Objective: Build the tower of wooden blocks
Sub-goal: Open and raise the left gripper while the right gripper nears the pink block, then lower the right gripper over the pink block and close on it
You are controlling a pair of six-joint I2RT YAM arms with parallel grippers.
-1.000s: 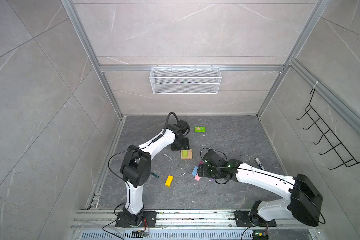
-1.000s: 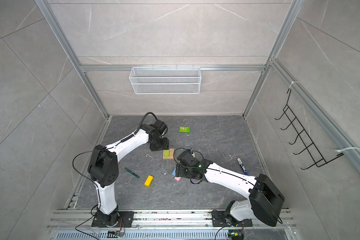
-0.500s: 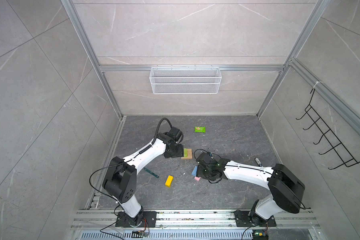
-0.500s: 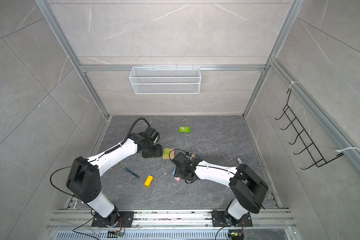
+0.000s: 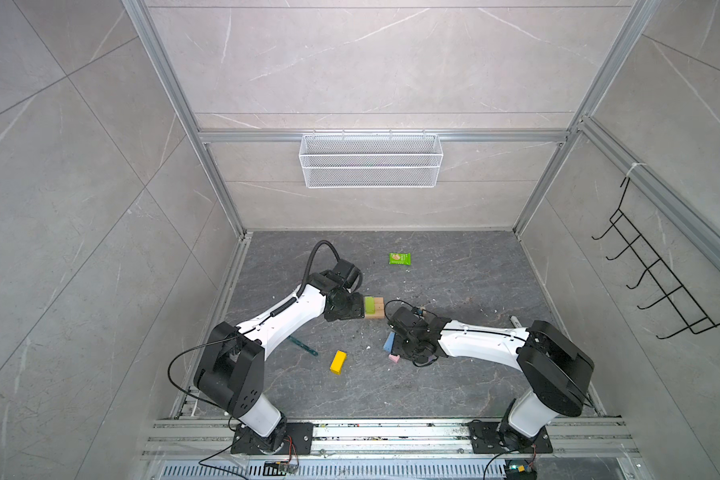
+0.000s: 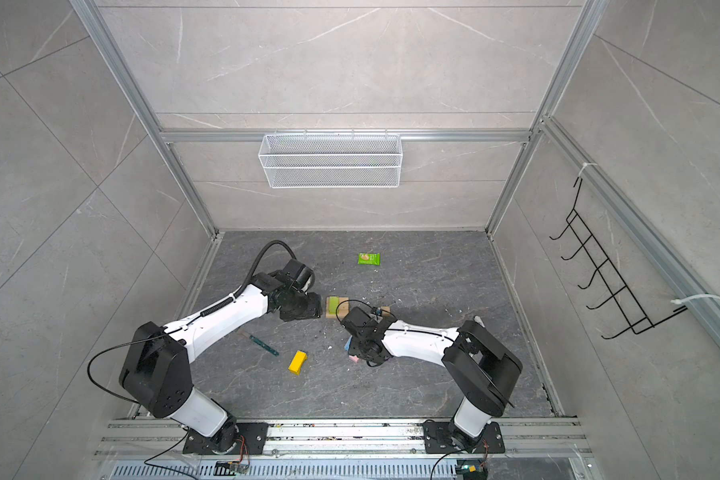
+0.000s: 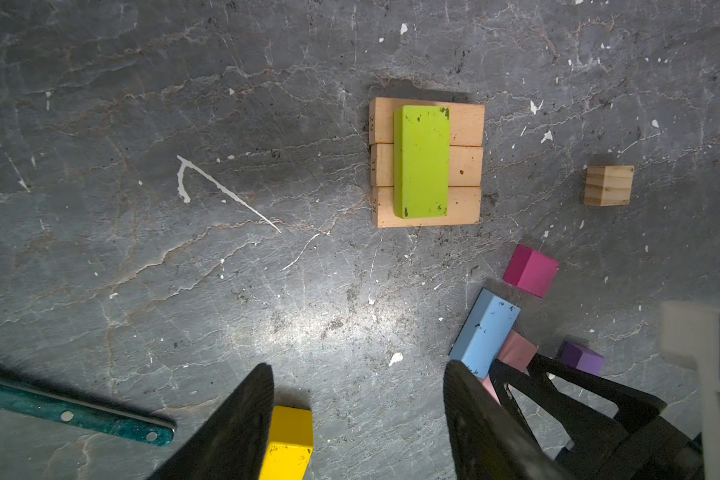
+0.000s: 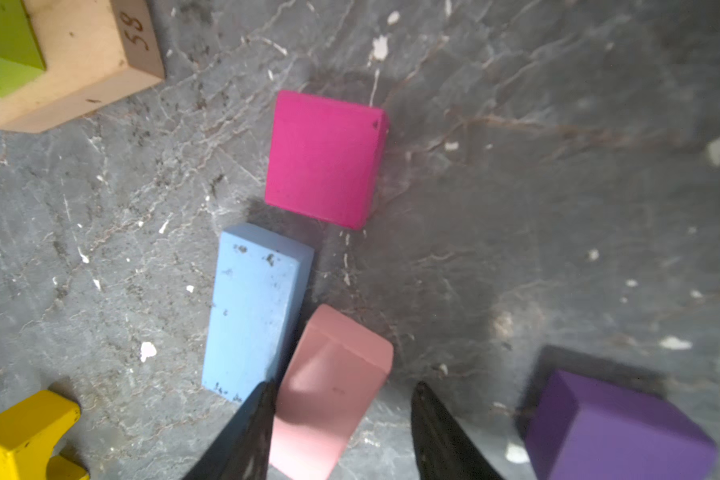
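Observation:
The tower is three tan bars [image 7: 466,166] side by side with a lime block [image 7: 421,161] across them, in both top views [image 5: 378,309]. My left gripper [image 5: 355,309] stands open just left of it, holding nothing. Loose wood blocks lie right of the tower: tan cube [image 7: 608,185], and in front: magenta cube [image 8: 323,160], light blue bar [image 8: 252,311], purple cube [image 8: 616,432], yellow bar [image 5: 338,362]. My right gripper [image 8: 345,384] straddles a tilted pink block [image 8: 333,374]. One finger touches it and the other stands apart, so the jaws are open.
A green snack packet [image 5: 400,258] lies toward the back of the floor. A thin teal stick [image 5: 304,345] lies beside the left arm. A white wire basket [image 5: 371,160] hangs on the back wall and a black hook rack [image 5: 657,286] on the right wall.
The right gripper's jaws have narrowed around the pink block. The left gripper has come forward from behind the tower to its left side, still open.

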